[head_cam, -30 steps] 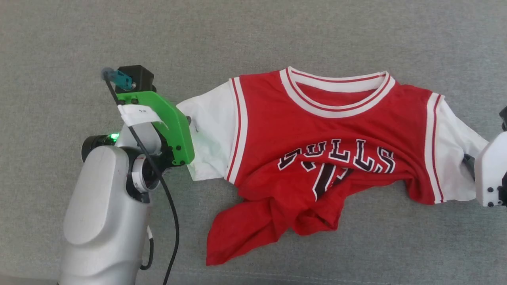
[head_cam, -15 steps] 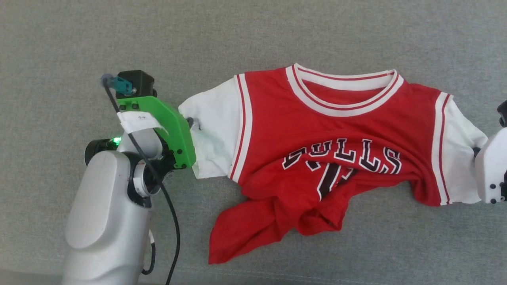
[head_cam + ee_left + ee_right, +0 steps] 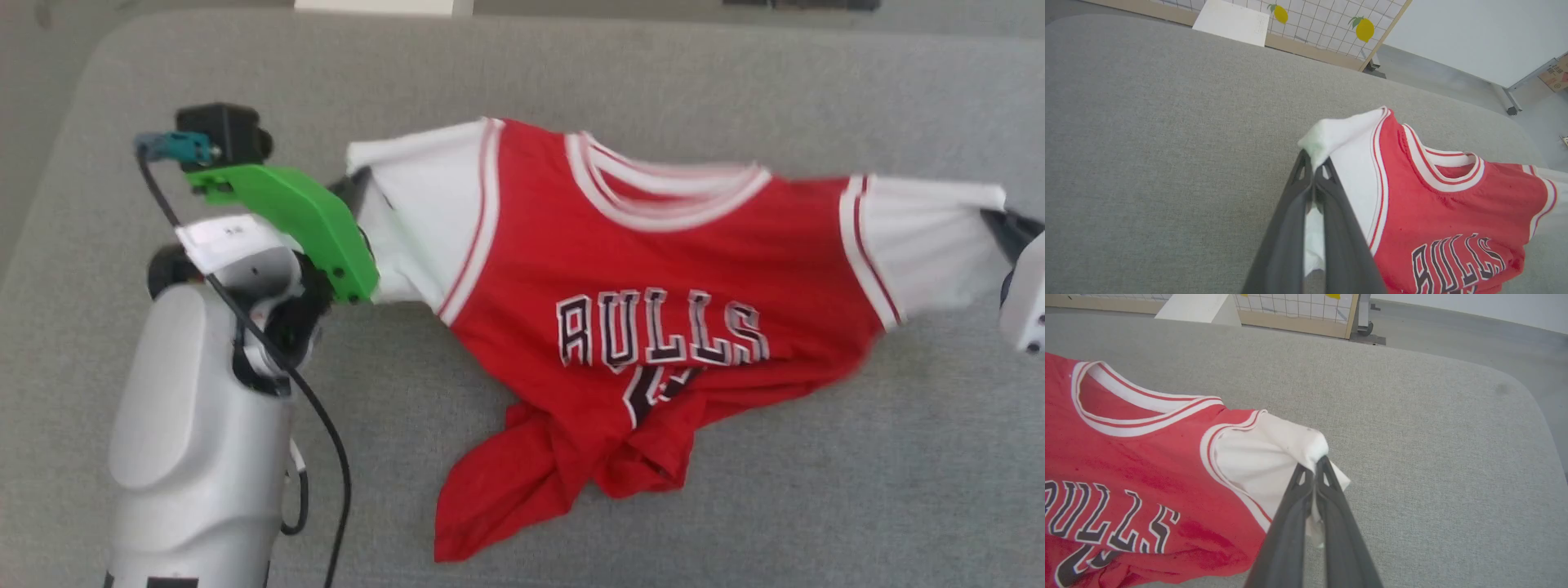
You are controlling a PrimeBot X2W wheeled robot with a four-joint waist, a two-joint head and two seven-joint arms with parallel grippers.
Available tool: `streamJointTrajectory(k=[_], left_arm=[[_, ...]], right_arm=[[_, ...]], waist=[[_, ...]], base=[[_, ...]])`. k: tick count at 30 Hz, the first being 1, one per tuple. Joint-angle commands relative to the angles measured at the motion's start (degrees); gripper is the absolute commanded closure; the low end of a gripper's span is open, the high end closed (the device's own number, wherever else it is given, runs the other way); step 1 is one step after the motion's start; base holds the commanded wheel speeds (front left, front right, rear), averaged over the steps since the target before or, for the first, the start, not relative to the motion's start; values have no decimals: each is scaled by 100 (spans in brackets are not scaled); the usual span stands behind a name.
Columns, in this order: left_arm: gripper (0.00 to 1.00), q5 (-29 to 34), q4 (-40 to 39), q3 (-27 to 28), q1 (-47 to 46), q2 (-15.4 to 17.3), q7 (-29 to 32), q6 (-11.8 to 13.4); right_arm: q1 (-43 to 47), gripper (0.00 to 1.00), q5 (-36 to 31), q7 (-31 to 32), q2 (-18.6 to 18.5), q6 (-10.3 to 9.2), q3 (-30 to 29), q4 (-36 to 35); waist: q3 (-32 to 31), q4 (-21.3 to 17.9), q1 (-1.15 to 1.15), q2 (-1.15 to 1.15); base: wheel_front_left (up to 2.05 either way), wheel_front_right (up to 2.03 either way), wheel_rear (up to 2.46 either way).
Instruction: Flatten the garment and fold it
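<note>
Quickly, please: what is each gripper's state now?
Left gripper: closed, holding the garment by one white sleeve.
Right gripper: closed, holding the other white sleeve.

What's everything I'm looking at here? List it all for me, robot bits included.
garment: one, red with white sleeves and black lettering, held by both sleeves, lower hem bunched on the grey surface.
grey surface: one, grey fabric, under the garment.
white slab: one, white, beyond the surface's far edge.
grid panel: one, white with two yellow lemon prints and a wooden frame, behind the surface.
cardboard box: one, brown, far background.
left arm: one, silver, with a green bracket and a black cable.
left gripper: one, dark, shut on one white sleeve.
right gripper: one, dark, shut on the other sleeve.
</note>
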Motion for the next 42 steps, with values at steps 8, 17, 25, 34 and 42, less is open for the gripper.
streamJointTrajectory(k=[8,17,25,34,42], left_arm=[[100,45,132,225,-689,126,-468,-26],[100,119,159,431,-1438,248,-845,82],[100,164,472,486,-1878,419,-905,93],[100,442,1144,369,-2748,624,-987,167],[100,849,1712,224,-4206,716,-1309,403]], right_arm=[[-849,100,646,-172,217,-10,-194,-249],[-1753,100,920,-435,375,-10,-483,-367],[-2174,100,860,-371,443,-10,-576,-229],[-3214,100,424,-465,527,-10,-465,374],[-5020,100,-180,-779,886,-10,-645,1479]], waist=[[-1090,-77,0,0],[-1436,-47,0,0],[-1387,-12,0,0],[-538,-39,0,0],[653,-172,0,0]], base=[[0,0,0],[0,0,0],[0,0,0],[0,0,0],[0,0,0]])
